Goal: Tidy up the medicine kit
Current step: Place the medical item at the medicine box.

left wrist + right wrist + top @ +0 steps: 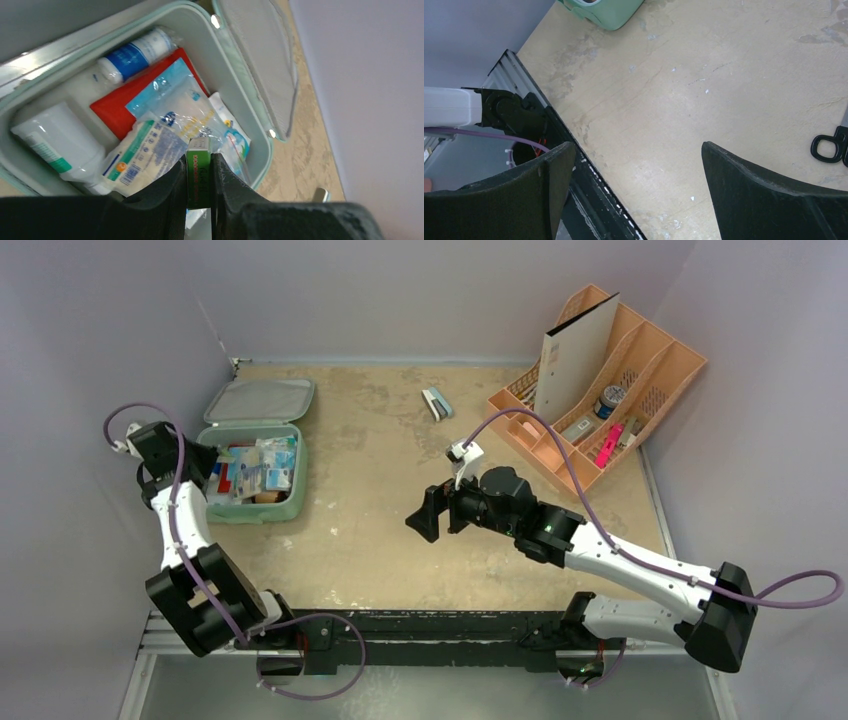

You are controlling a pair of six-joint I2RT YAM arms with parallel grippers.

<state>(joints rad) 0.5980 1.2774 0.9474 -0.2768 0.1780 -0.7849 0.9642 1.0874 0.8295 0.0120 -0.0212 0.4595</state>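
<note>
Closest in the overhead view are the two arm bases at six o'clock. From there the left arm [180, 530] reaches to nine o'clock, where the medicine kit [255, 512] lies open on the table [380, 540]. Its lid [258, 400] is folded back toward the wall, so the tray can be reached from above. The right gripper [437, 512] hovers near the centre, well apart from the kit, probably parked out of the way. An orange organizer [640, 390] stands at two o'clock.

Left wrist view: the left gripper [199, 161] has its fingers nearly closed, pinching a small green box [198, 180] edge-on at six o'clock. The box hangs above clear packets [175, 110], near a red pouch [112, 110], a blue-labelled tube [135, 52] and a white bottle [57, 137]. I judge it is held narrow to slot into the crowded tray.

Right wrist view: the fingers [524, 200] are spread wide with nothing between them, only bare table beneath. The kit's corner shows at twelve o'clock. A black looped handle [829, 147], perhaps scissors, lies at three o'clock.
</note>
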